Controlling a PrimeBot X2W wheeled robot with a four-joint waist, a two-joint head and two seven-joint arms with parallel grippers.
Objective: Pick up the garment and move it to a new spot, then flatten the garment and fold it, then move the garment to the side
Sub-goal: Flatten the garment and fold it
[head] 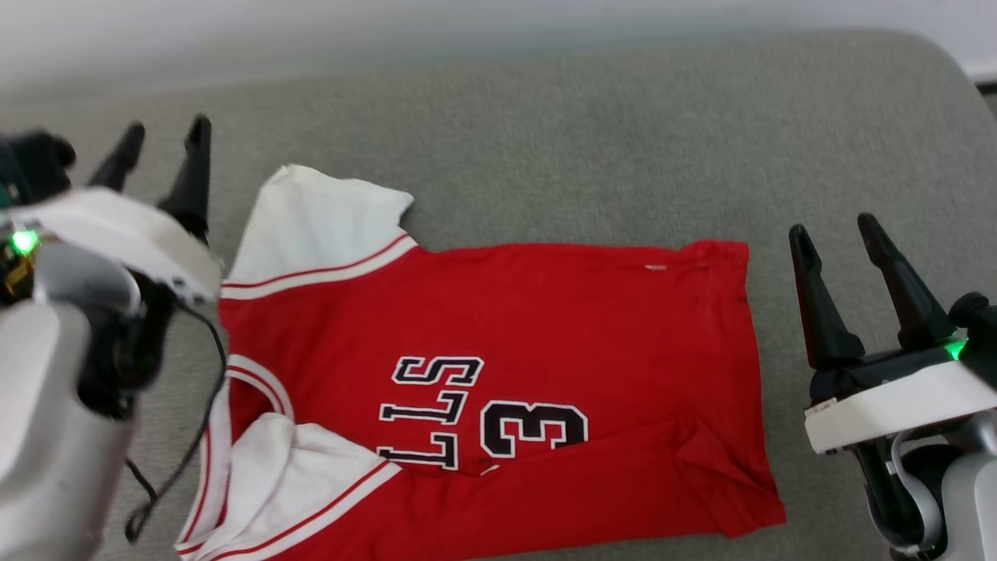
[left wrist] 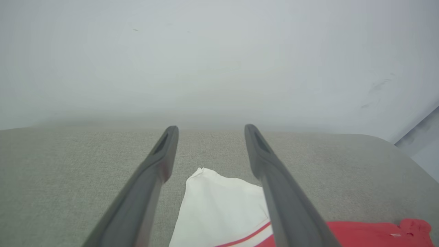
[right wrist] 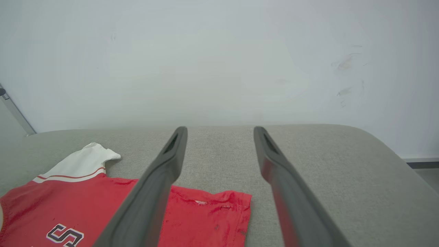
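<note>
Left end effector [head: 168, 126], garment [head: 498, 327], grey cushion [head: 584, 140], white wall [head: 311, 31]

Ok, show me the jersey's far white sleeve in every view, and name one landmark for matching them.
Head view: the far white sleeve lies upper left of centre.
Left wrist view: the sleeve sits at bottom centre.
Right wrist view: the sleeve sits at the left, below mid-height.
Shared landmark: the red hem corner.
</note>
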